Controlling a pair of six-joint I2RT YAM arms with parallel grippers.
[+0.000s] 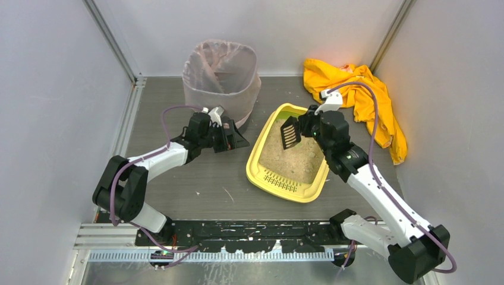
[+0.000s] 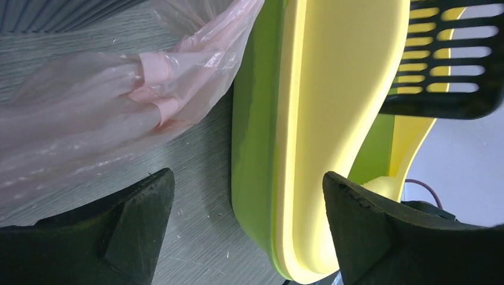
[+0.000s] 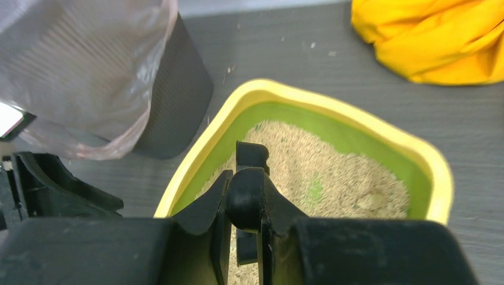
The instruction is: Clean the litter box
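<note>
The yellow litter box [image 1: 259,169] with a green inner rim and beige litter [image 1: 295,155] lies mid-table, its slotted ledge [image 1: 280,183] at the near end. My right gripper [image 1: 310,126] is shut on the handle of a black slotted scoop [image 1: 290,132], held above the litter at the box's far end. In the right wrist view the gripper [image 3: 246,199] clamps the handle [image 3: 252,155] over the litter [image 3: 333,172]. My left gripper [image 1: 236,140] is open and empty, just left of the box. In the left wrist view the box's outer wall [image 2: 261,130] shows between the fingers [image 2: 139,217].
A tall bin lined with a translucent pinkish bag [image 1: 221,74] stands behind my left gripper, close to the box's far left corner. A crumpled yellow cloth [image 1: 356,89] lies at the back right. Grey walls enclose the table on three sides.
</note>
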